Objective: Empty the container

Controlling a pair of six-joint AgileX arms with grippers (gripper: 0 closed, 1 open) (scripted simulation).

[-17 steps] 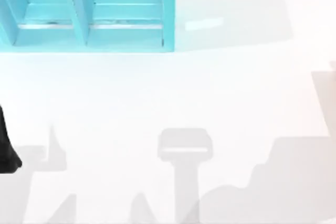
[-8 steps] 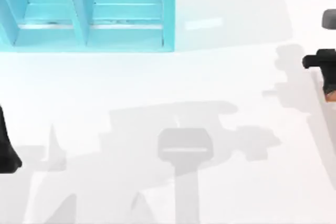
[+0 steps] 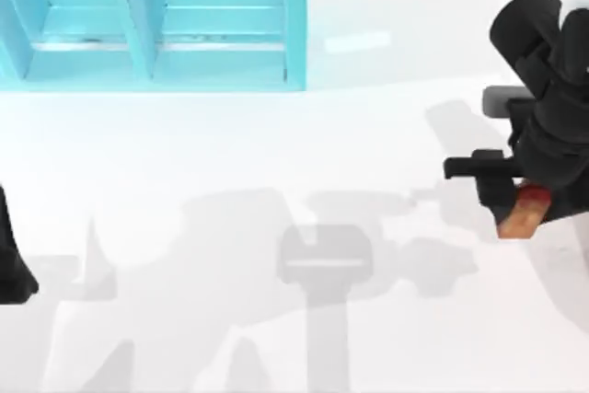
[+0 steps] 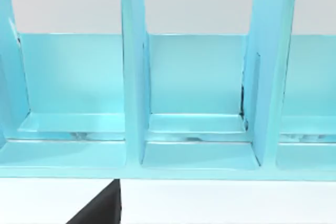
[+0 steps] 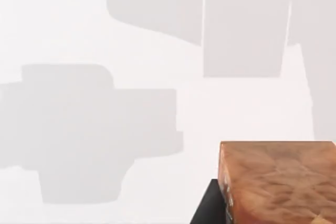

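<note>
The right gripper (image 3: 515, 204) hangs over the white tabletop (image 3: 276, 154) at about 3 o'clock, clamped on an orange-brown block (image 3: 521, 218) whose wood-grained face shows in the right wrist view (image 5: 273, 182). The light blue container (image 3: 156, 20), a rack with upright dividers, stands at 11 o'clock. The left arm (image 3: 11, 255) sits parked at 9 o'clock; whether its gripper is open or closed cannot be told.

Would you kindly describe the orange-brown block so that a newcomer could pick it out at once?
Start from the turquoise container at the white table's far left, then cross to the right edge of the top view, where the black right arm reaches in. The orange-brown block sits at the right gripper. It is the one warm-coloured, wood-grained thing among white, turquoise and black.
</note>
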